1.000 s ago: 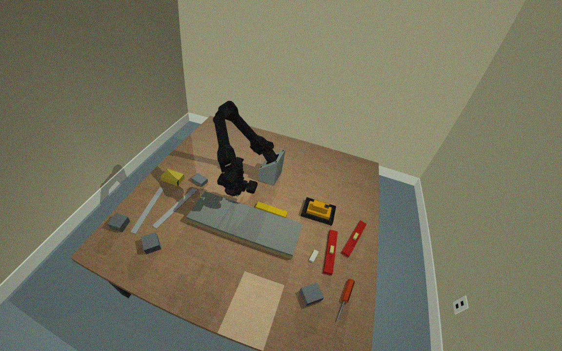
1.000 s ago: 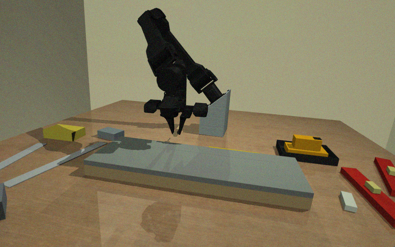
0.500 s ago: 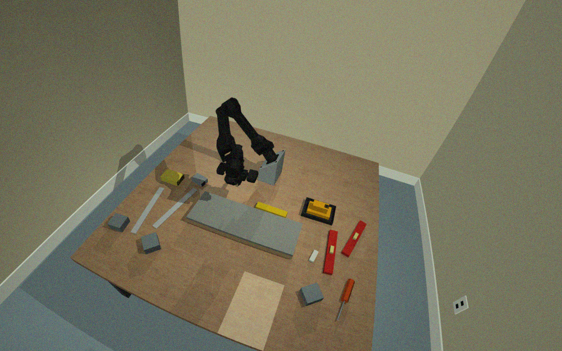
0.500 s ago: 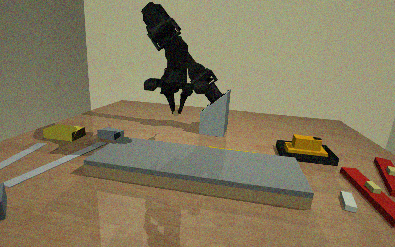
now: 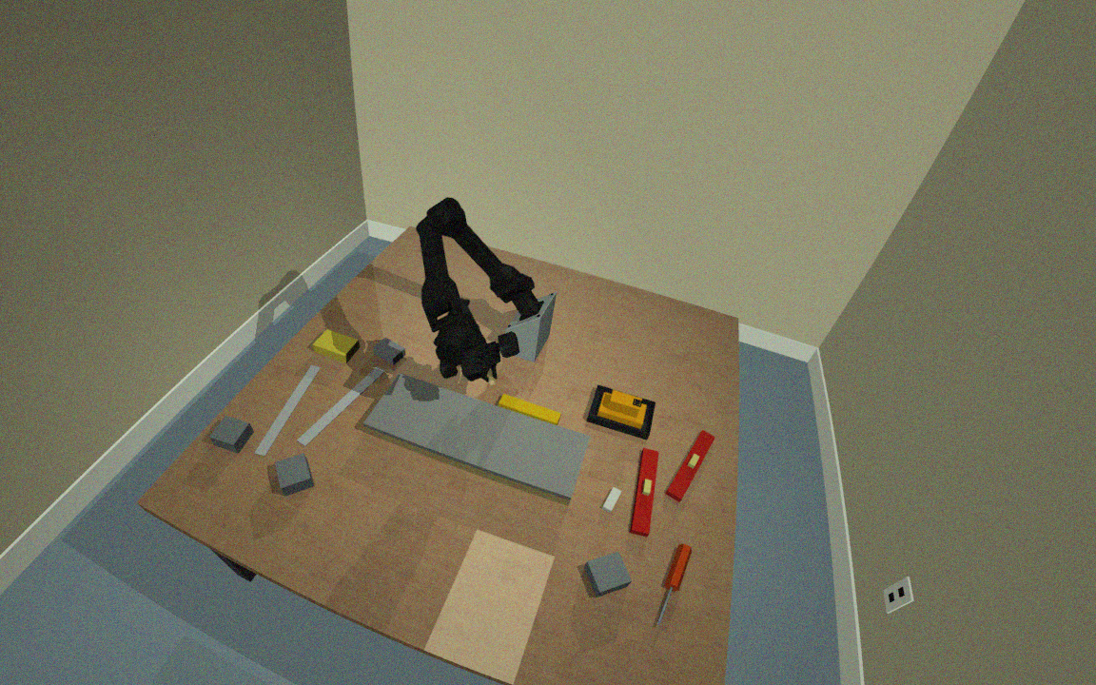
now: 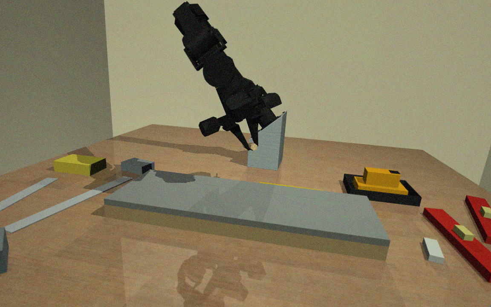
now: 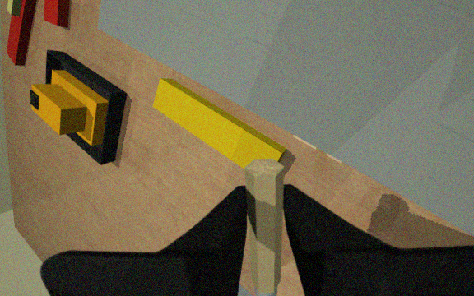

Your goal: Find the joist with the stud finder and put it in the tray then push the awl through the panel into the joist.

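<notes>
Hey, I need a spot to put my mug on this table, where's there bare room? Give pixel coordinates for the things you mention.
Best is the stretch between the near gray block [image 5: 293, 475] and pale sheet [image 5: 489, 606]. It's crowded around the two red levels [image 5: 645, 492] [image 5: 690, 464], white piece [image 5: 612, 499] and tray [image 5: 648, 430].

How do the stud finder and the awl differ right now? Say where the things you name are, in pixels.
The stud finder [image 5: 622, 408] [image 6: 381, 178] [image 7: 70, 108] is orange and blocky; the awl [image 6: 253, 146] [image 7: 264, 214] has a pale, slim, faceted handle. The stud finder sits in the black tray [image 5: 644, 430] [image 6: 411, 200] [image 7: 115, 123]; the awl is off the table in the gripper [image 5: 489, 376] [image 6: 252, 147] [image 7: 265, 189].
</notes>
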You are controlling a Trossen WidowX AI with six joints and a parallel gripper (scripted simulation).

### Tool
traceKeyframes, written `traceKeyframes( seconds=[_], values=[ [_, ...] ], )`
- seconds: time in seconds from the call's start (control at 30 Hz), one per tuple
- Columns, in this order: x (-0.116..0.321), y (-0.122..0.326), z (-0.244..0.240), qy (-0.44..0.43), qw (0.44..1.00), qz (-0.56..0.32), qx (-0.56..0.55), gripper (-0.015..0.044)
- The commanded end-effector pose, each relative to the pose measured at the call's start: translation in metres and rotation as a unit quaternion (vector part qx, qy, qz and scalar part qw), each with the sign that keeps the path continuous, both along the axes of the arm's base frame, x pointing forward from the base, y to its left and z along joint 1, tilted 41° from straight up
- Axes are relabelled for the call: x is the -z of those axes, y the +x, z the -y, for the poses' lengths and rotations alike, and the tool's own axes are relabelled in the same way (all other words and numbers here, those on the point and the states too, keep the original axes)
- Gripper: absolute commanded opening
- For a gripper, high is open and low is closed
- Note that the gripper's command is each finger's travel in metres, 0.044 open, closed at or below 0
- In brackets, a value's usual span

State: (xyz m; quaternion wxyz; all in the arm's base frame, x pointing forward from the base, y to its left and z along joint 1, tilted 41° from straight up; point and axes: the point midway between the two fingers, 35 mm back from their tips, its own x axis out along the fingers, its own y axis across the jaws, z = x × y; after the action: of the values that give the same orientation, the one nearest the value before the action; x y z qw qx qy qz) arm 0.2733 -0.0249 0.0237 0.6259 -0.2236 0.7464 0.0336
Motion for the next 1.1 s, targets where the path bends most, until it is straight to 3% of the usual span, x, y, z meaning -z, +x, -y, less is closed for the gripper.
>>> traceKeyframes(
  seconds=[0.0, 0.43, 0.97, 1.07],
  values=[
    [0.014, 0.012, -0.018, 0.069, 0.996, -0.009, -0.055, 0.0000],
    [0.041, 0.054, -0.075, 0.273, 0.927, 0.027, -0.258, 0.0000],
    [0.046, 0.100, -0.135, 0.433, 0.731, 0.172, -0.498, 0.0000],
    [0.046, 0.101, -0.137, 0.437, 0.721, 0.180, -0.507, 0.0000]
  ],
)
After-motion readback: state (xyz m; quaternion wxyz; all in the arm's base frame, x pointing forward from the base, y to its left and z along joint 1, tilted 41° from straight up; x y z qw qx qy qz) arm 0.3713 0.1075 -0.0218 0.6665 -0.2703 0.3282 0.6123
